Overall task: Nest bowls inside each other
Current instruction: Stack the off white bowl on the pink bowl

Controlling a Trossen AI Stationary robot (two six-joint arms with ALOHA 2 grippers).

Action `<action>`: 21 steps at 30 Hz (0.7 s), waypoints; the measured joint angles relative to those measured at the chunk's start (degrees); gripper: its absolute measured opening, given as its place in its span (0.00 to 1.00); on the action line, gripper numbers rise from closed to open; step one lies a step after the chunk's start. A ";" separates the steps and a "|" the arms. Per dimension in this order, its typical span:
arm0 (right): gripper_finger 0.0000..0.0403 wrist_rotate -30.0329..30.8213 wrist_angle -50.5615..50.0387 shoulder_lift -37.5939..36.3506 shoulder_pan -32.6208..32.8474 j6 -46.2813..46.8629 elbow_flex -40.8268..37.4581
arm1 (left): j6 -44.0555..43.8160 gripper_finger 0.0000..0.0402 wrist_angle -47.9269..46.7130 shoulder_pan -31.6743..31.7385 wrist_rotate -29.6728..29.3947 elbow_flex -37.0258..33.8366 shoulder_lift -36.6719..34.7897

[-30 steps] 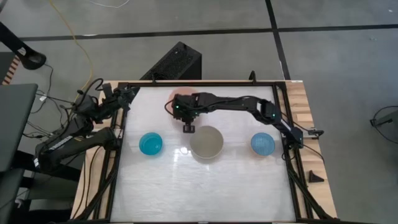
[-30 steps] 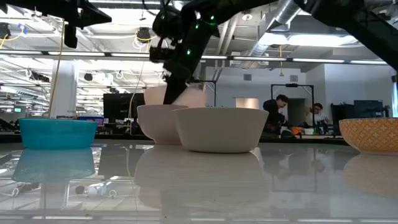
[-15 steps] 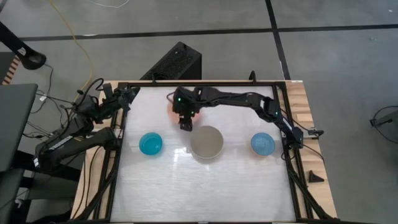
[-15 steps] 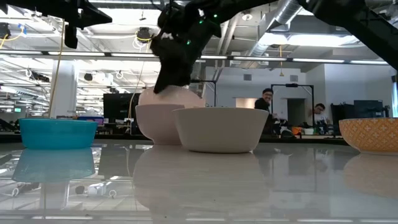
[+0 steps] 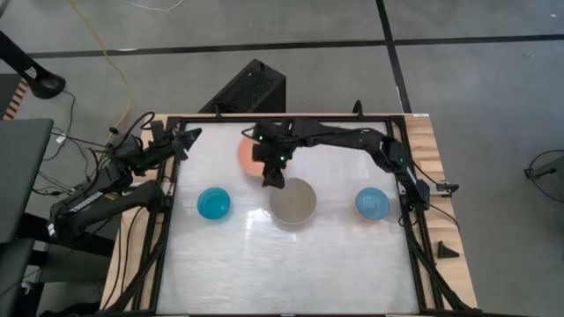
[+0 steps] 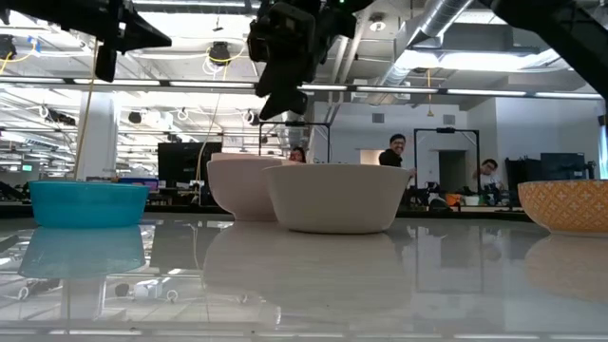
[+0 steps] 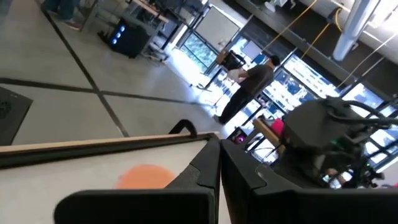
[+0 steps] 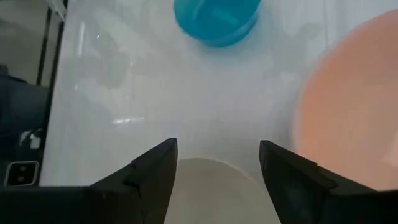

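A pink bowl (image 5: pixel 248 151) stands upright toward the table's far side; in the low view it is the pale bowl (image 6: pixel 242 187) behind the grey-beige one. The grey-beige bowl (image 5: pixel 292 202) stands at mid table. A blue bowl (image 5: pixel 213 203) is on its left, and a bowl with a blue inside (image 5: pixel 372 203) on its right. My right gripper (image 5: pixel 272 177) hangs open above the gap between the pink and grey-beige bowls, slanting down and touching nothing; its fingers (image 8: pixel 152 176) frame the grey-beige rim (image 8: pixel 214 171) below. My left gripper (image 5: pixel 182 141) is shut at the far left corner.
A black frame (image 5: pixel 167 220) borders the white table top. A black box (image 5: pixel 249 88) lies beyond the far edge, with cables around the left arm's base. People stand in the room behind the table (image 6: pixel 394 152). There is bare table in front of the bowls (image 5: pixel 282 264).
My right gripper has let go of the pink bowl, opened and risen above it, shifting a little toward the grey-beige bowl. The pink bowl, tipped up under the fingers half a second ago, now sits level and upright.
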 joint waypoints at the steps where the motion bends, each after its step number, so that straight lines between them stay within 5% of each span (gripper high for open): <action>1: 0.64 0.01 0.07 0.00 0.49 0.74 -0.06 | 0.13 0.00 -0.18 0.00 0.00 0.00 0.00; 21: 0.53 9.97 -12.57 0.11 14.00 11.49 -0.94 | 0.77 0.00 -2.58 0.00 11.77 0.00 -0.02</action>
